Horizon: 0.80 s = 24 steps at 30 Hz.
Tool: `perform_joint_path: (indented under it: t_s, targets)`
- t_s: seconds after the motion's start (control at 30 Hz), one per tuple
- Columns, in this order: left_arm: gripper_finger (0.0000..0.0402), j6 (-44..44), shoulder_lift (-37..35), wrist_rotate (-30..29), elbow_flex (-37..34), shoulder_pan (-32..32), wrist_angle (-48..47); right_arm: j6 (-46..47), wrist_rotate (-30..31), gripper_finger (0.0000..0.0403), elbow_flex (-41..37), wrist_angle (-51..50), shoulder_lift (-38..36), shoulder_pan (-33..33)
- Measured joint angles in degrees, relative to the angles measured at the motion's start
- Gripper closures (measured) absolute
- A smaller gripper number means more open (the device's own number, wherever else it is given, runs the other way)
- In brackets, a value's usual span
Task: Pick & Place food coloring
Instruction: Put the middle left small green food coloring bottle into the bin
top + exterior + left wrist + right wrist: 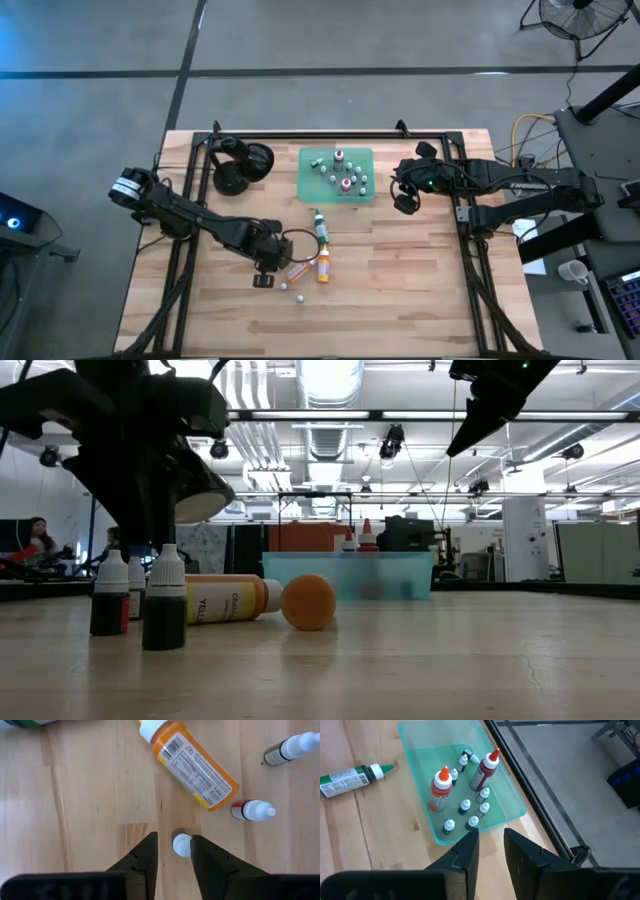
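On the wood table an orange-yellow bottle lies on its side, with a green bottle lying beyond it. Three small white-capped food coloring bottles stand upright: one red, one dark, and one between the fingertips of my left gripper. That gripper points steeply down over it, open, the cap nearer one finger. My right gripper hovers beside the green tray, narrowly open, with nothing between its fingers. My left gripper comes from above with one finger on each side of the small bottle's white cap. A gap shows beside one finger, and the other finger is close against the cap. Whether it touches, I cannot tell. The bottle stands upright on the table.
The green tray at the far middle holds two taller red-topped bottles and several small ones. A black stand sits at the far left. A metal frame edges the table. Bare wood lies toward the near edge.
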Motion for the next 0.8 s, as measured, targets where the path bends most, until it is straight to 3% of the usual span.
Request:
perform_joint_path:
  t_s: [0.43,0.8]
  targets:
    - [0.0211,3.84,0.00,0.97,0.06,-0.46,-1.00,-0.61,0.02,0.0321,-0.07,-0.01,0.00,0.00]
    - [0.0207,7.91,3.77,1.76,0.01,-0.57,-0.61,-0.43,0.02,0.0321,-0.50,-0.05,0.00,0.00]
